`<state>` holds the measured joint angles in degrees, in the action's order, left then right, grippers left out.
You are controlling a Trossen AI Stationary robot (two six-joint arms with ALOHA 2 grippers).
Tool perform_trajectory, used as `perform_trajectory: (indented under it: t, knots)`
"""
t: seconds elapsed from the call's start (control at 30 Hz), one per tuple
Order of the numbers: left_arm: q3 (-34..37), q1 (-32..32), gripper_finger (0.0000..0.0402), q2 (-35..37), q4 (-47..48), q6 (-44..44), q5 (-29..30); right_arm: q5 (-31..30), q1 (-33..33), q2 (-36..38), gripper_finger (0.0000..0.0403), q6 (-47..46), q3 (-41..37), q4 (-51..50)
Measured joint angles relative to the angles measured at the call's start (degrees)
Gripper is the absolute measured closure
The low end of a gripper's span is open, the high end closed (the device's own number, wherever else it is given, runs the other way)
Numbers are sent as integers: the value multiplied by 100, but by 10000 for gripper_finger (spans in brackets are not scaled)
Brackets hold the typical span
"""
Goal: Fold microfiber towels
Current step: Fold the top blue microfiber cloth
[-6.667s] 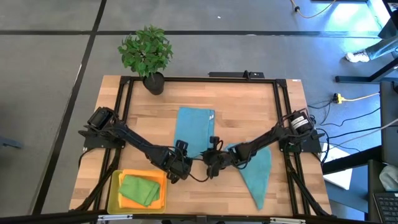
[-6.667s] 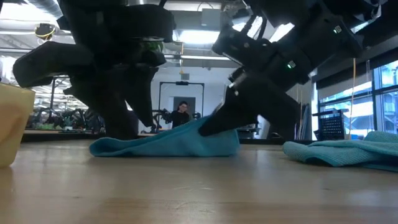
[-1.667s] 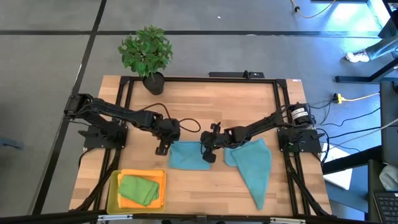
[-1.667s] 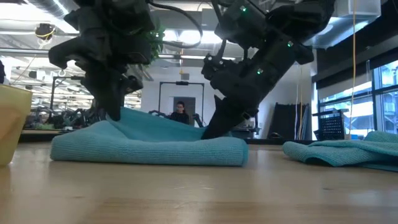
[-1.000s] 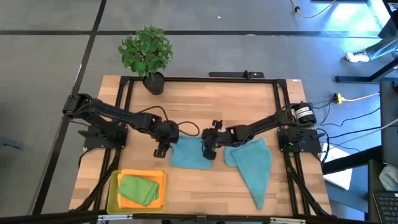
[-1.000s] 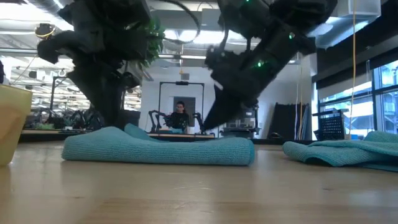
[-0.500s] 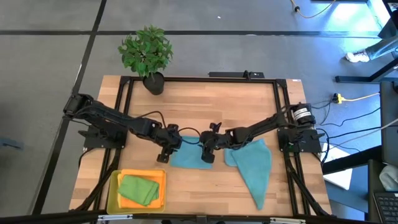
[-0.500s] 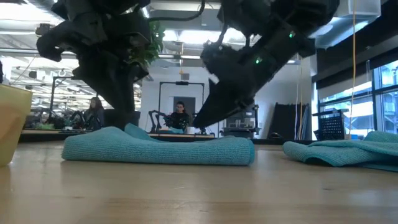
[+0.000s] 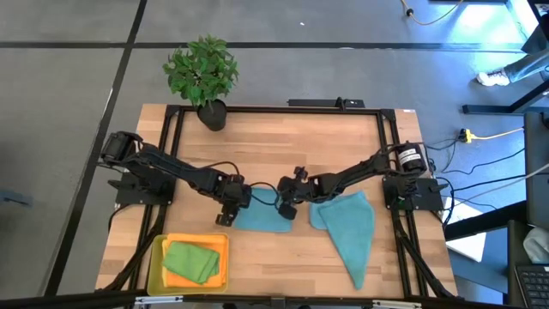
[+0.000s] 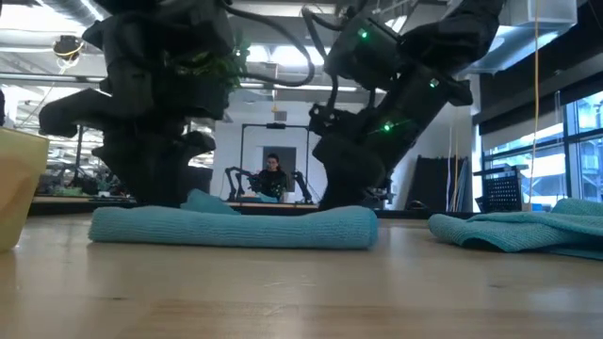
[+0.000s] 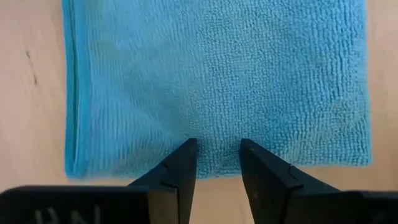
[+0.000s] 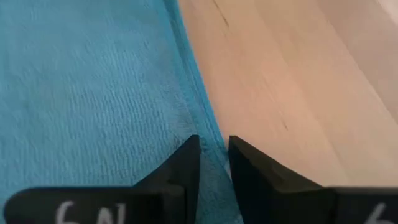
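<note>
**Both hands down at the folded teal towel**

The left hand (image 9: 232,206) sits at the left edge of the folded teal towel (image 9: 259,215), just left of centre in the high view; in its wrist view its fingers (image 11: 182,167) stand a narrow gap apart over the towel's near edge, with nothing between them. The right hand (image 9: 287,204) is at the towel's upper right corner, its fingers (image 12: 186,163) close together with only a slim gap, straddling the towel's edge where it meets the bare wooden tabletop (image 9: 317,150); whether they pinch the cloth I cannot tell. A second teal towel (image 9: 350,230) lies unfolded just right of the first, running toward the lower right. In the lower left, a yellow tray (image 9: 156,268) holds a folded green towel (image 9: 190,261). A potted plant (image 9: 202,75) stands at the upper left corner
</note>
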<state>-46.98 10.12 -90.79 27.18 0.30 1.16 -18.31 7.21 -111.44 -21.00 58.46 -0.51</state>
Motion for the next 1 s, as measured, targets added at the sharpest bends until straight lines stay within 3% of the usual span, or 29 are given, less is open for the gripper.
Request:
perform_trajectory:
  t: [0.5,0.57,0.73,1.0]
  knots:
    - [-420,-7,288,1,408,190,195,-68,-54,285,319,50,2,-55]
    - [-501,-3,288,1,393,292,395,-103,-8,373,319,79,1,-54]
    - [-484,-40,288,1,381,337,1560,-167,254,463,319,202,2,242]
    - [-136,-400,288,3,190,304,1472,-161,389,463,319,16,-164,180]
